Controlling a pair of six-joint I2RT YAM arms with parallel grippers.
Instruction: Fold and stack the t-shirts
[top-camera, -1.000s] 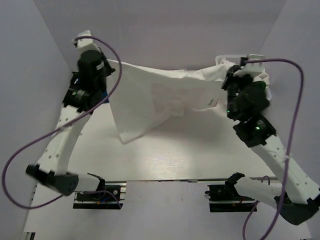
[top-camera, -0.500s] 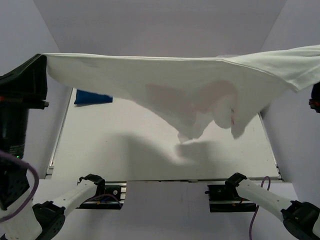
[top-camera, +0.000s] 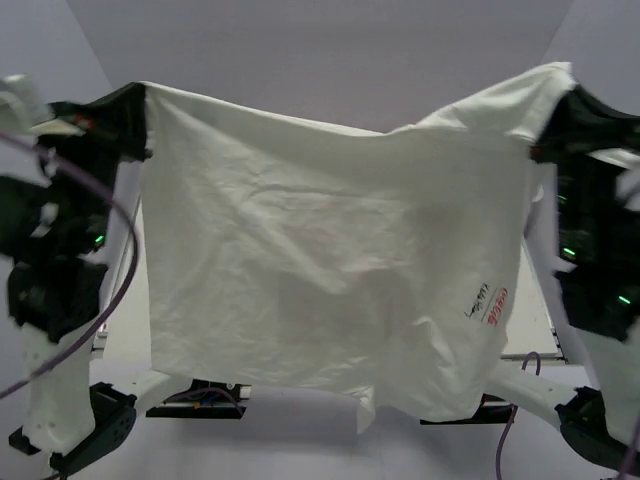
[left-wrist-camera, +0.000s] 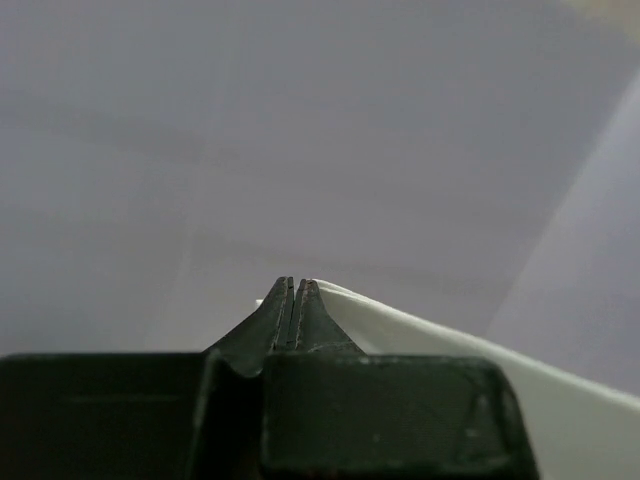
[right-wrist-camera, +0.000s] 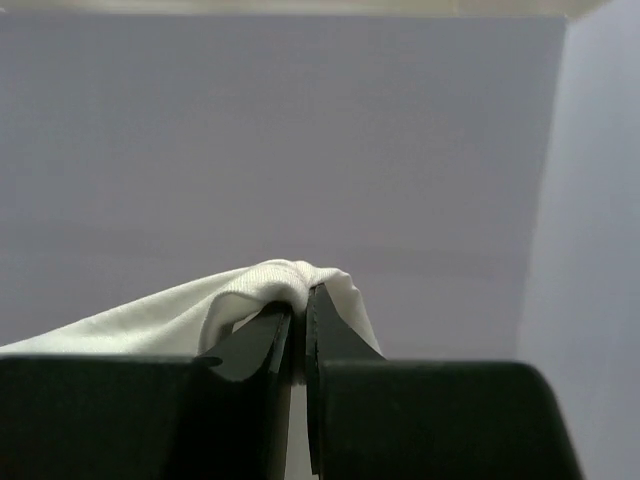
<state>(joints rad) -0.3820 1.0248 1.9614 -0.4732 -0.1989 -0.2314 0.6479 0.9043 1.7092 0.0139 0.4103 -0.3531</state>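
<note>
A white t-shirt (top-camera: 330, 270) with a small red logo near its lower right hangs spread wide in the top view, high above the table and filling most of the view. My left gripper (top-camera: 140, 95) is shut on its upper left corner; in the left wrist view the cloth (left-wrist-camera: 450, 345) runs off to the right of the pinched fingertips (left-wrist-camera: 293, 285). My right gripper (top-camera: 545, 95) is shut on its upper right corner; in the right wrist view the cloth (right-wrist-camera: 200, 310) bunches over the fingertips (right-wrist-camera: 300, 295). The blue and green t-shirts are hidden behind the cloth.
The table (top-camera: 128, 300) shows only as strips at the left and right behind the shirt. Grey walls enclose the back and sides. The arm bases (top-camera: 200, 395) sit at the near edge below the shirt's hem.
Both grippers have lifted the white t-shirt from the table and pulled it apart. It went from bunched, to stretched flat, to hanging spread like a curtain toward the camera.
</note>
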